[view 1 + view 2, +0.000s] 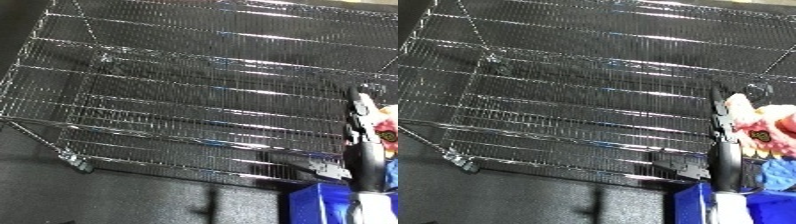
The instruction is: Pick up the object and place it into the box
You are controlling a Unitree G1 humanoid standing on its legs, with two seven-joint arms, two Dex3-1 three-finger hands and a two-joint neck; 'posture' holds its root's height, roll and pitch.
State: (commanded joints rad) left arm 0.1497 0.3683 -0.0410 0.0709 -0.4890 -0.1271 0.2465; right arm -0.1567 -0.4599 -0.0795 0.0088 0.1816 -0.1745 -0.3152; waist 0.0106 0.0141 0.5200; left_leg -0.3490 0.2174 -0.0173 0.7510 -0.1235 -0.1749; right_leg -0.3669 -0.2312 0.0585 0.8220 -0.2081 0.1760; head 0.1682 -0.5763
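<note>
Chrome wire shelf (576,100) fills most of my view, its grid tilted across a dark floor (531,200). At about four o'clock my right hand (723,135) rises on its white forearm, black fingers (718,107) curled round the object (762,127), a pink and white packet with yellow and red print, held up off the shelf's edge. Directly below, at five o'clock, sits the blue bin (696,207), something blue lying in it.

A chrome wire rack (178,100) fills the view; the right hand (359,117) holds a pale object (387,131) above the blue bin (320,202).
</note>
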